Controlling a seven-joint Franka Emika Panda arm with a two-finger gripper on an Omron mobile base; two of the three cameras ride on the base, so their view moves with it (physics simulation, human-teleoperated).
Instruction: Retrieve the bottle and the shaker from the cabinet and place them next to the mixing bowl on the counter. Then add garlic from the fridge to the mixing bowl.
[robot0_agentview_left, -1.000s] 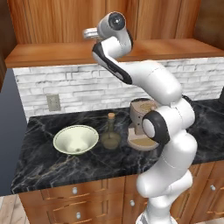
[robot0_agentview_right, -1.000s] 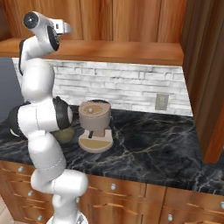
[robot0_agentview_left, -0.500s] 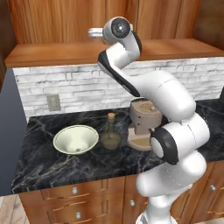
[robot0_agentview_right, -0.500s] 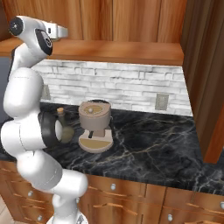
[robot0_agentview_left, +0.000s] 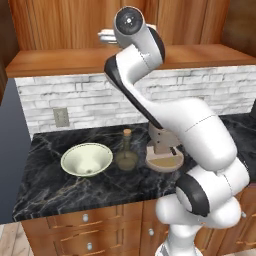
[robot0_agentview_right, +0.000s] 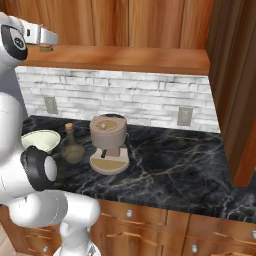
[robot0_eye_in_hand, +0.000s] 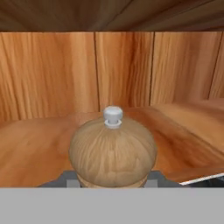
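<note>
Two items are asked for from the cabinet, and one, the squat dark glass bottle with a cork stopper (robot0_agentview_left: 126, 156), already stands on the black marble desk (robot0_agentview_left: 55, 187) just beside the pale green mixing bowl (robot0_agentview_left: 86, 159). I judge I am on the second: the rounded wooden shaker with a small silver knob (robot0_eye_in_hand: 113, 151) is off the wooden cabinet shelf (robot0_eye_in_hand: 35, 146) and on its way out, and the gripper (robot0_agentview_right: 46, 48) has its dark tips hugging the shaker's base on both sides. It looks clenched on the shaker, though contact is hidden under its bulge.

For a clean pull, I would keep the shaker upright and draw straight back. Overhead the shelf ceiling sits low, and the cabinet's front lip lies near. Open desk lies left of the bowl; the tan coffee machine (robot0_agentview_right: 108, 143) crowds the bottle's other side.
</note>
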